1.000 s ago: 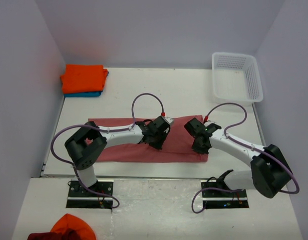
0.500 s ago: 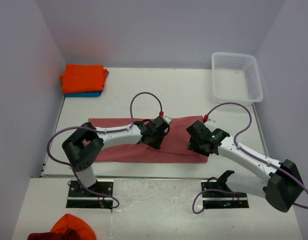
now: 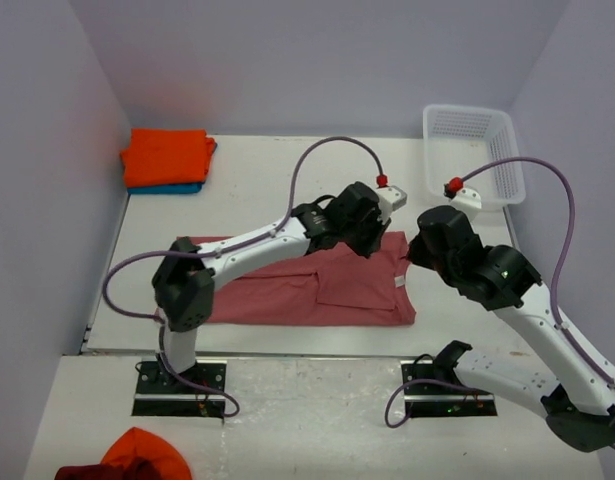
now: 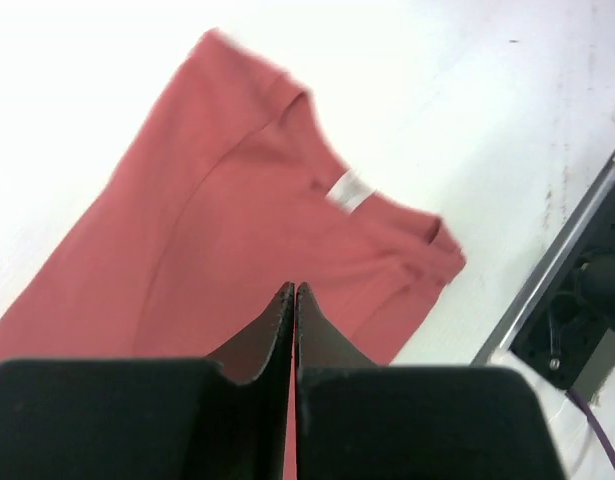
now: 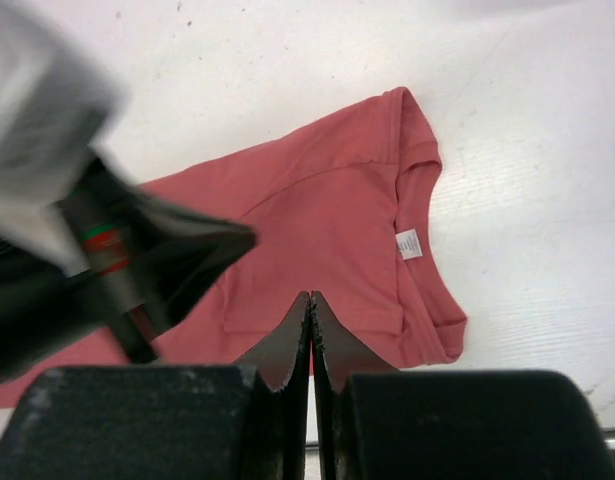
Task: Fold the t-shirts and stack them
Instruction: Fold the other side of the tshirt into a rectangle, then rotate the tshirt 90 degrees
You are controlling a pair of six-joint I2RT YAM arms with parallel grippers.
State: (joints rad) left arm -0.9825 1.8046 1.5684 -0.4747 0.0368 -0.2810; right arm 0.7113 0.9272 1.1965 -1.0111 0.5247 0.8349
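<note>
— The grippers?
— Left gripper (image 4: 294, 290) and right gripper (image 5: 310, 298) hover above the salmon-red t-shirt (image 3: 317, 290), fingers pressed together, empty.
— The shirts?
— Salmon-red t-shirt lies flat near the table's (image 3: 287, 180) front edge; orange t-shirt (image 3: 167, 155) sits folded atop teal t-shirt (image 3: 182, 188), far-left corner.

white-black arms (image 3: 257, 240), purple cables (image 3: 337, 139)

Teal tee (image 3: 177, 188) seemingly beneath orange tee (image 3: 167, 156)
</note>
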